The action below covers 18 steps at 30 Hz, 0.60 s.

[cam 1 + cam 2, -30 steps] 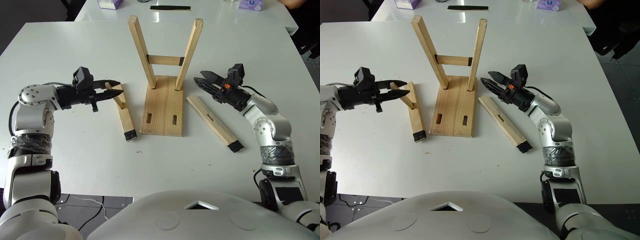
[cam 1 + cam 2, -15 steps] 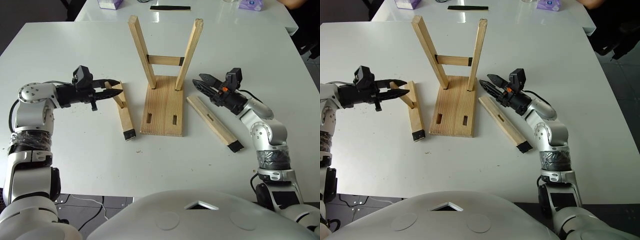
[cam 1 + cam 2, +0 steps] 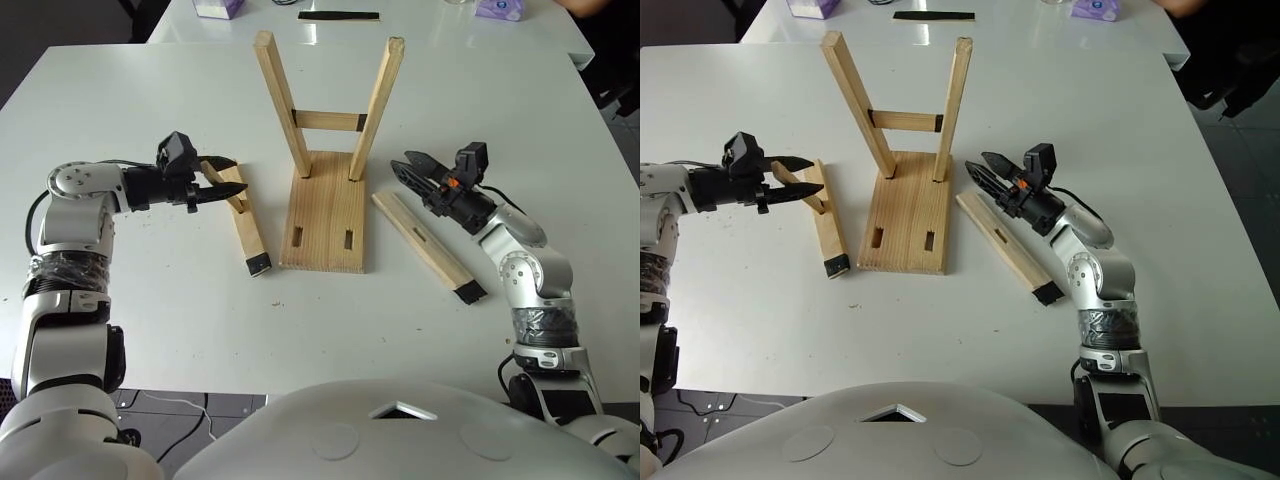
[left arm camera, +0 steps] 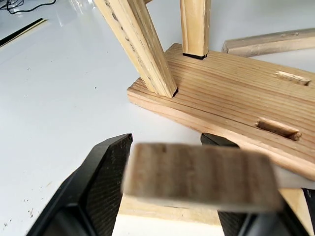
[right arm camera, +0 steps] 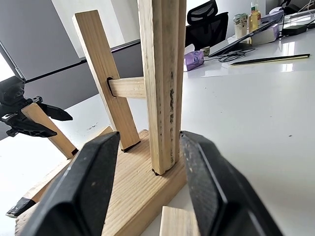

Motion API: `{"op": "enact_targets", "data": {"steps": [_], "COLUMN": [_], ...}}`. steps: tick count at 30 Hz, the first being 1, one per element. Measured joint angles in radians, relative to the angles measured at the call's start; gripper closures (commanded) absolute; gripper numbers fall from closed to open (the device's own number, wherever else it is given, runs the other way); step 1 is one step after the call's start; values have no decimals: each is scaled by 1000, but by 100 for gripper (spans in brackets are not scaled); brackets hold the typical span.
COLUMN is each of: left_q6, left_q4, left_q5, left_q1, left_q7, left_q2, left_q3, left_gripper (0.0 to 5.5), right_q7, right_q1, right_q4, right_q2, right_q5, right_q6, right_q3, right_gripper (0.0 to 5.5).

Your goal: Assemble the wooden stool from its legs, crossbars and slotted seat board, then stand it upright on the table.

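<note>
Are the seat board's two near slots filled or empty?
Empty: both near slots are bare holes in the seat board; legs stand only at its far end.

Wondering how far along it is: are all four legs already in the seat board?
No, only two legs stand in the seat board; its other two slots are empty.
</note>
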Motion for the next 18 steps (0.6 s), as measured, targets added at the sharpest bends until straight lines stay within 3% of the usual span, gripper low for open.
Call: {"op": "enact_targets", "data": {"steps": [8,13,18], "left_q6": [45,241,406], "left_q4": [-130,-427,-705], "left_q5": [-41,-234,-455], "left_q1": [132,321,481], "left_q7": [70,237,461], "left_q2": [53,20,-103], "left_q3": [139,383,604], "left_gripper": [290,290,290], "right_q7": [-26,-32,-33], "right_q1": [61,84,124], "right_q4": [-16,-31,-53], "right_q2": [-1,-3,-27], "right_q5": [-2,-1,1], "right_q6": [-2,-3,8], "right_q3": [-14,-18,-45], "right_gripper": [327,327,327]}}
